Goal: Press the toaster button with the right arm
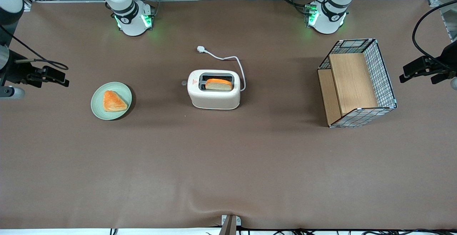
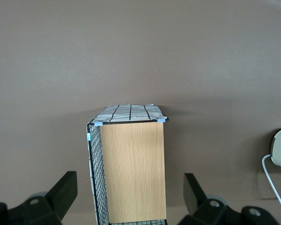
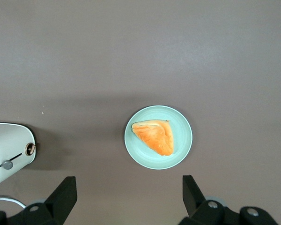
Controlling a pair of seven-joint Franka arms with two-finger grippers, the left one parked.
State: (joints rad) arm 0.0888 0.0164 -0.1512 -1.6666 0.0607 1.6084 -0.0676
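Observation:
The cream-white toaster (image 1: 213, 95) stands mid-table with a bread slice (image 1: 218, 84) in one slot. It also shows in the right wrist view (image 3: 7, 145). The toaster button (image 1: 184, 83), a small pale-grey knob, sticks out of the short end that faces the working arm's end of the table; it also shows in the right wrist view (image 3: 8, 164). My right gripper (image 1: 59, 78) hangs open and empty at the working arm's end, well apart from the toaster. In its wrist view the gripper (image 3: 129, 190) is above bare table beside the plate.
A pale-green plate (image 1: 98, 107) with an orange pastry (image 1: 113, 101) lies between the gripper and the toaster. The white cord (image 1: 234, 59) and plug (image 1: 202, 49) trail from the toaster toward the arm bases. A wire crate with wooden shelves (image 1: 357, 83) stands toward the parked arm's end.

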